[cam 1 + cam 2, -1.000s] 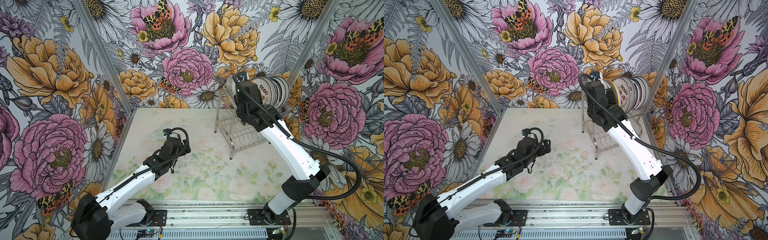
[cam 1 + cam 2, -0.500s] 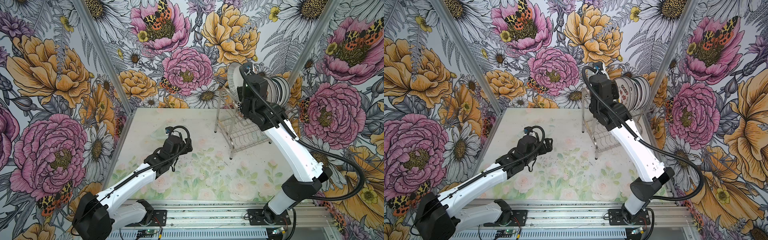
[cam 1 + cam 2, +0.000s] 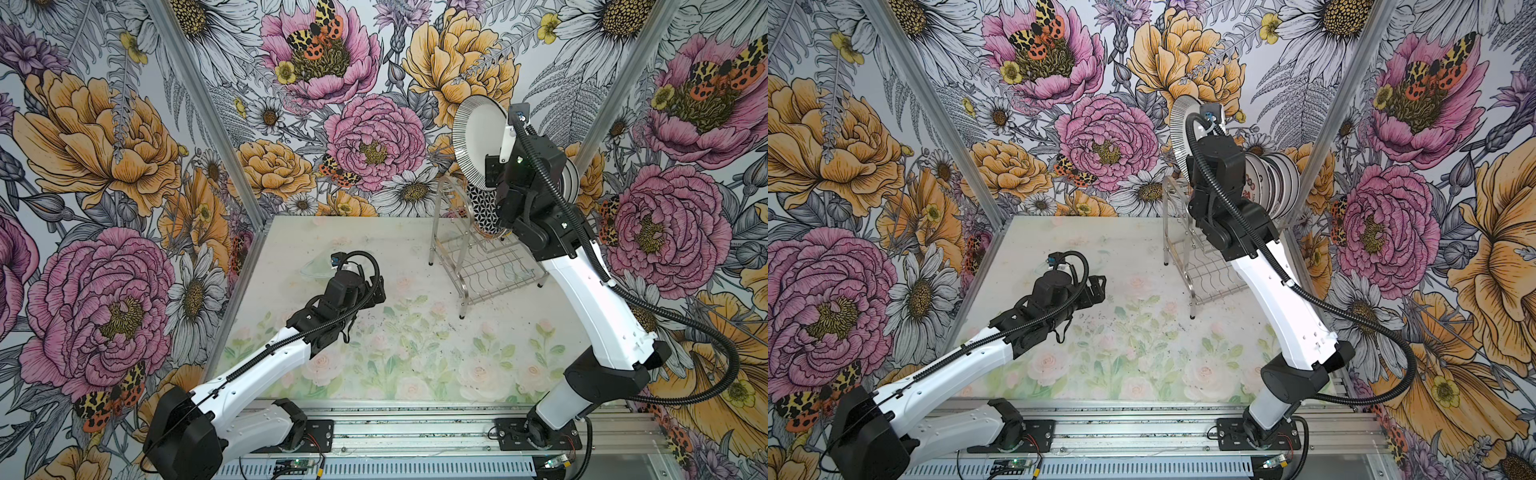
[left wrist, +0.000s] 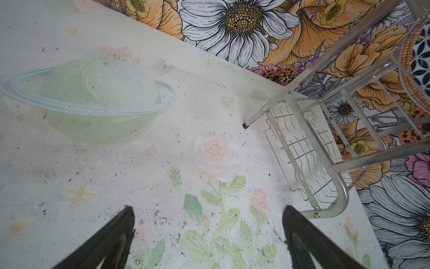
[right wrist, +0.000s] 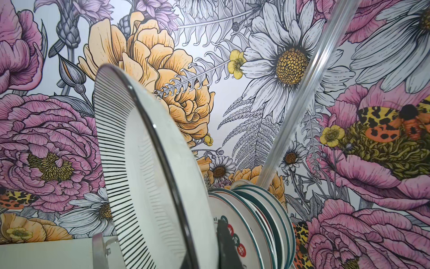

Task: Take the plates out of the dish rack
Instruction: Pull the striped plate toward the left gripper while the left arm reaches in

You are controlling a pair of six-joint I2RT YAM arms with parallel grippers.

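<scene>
Your right arm: reared high, right gripper (image 3: 494, 168) clamped on a stripe-rimmed plate (image 3: 476, 133) above the dish rack (image 3: 478, 266). Your left arm: stretched low over the tabletop (image 3: 415, 353), left gripper (image 4: 208, 209) spread wide.

The dish rack (image 4: 267, 109) is bright polished metal wire and tube. The striped-rim plate (image 5: 149, 177) is smooth, glossy glazed ceramic. The desk (image 4: 116, 167) looks matt, faintly rough, flecked with dark specks.

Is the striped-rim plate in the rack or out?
Out. The right gripper holds the striped-rim plate on edge, higher than the plates standing in the dish rack.
</scene>
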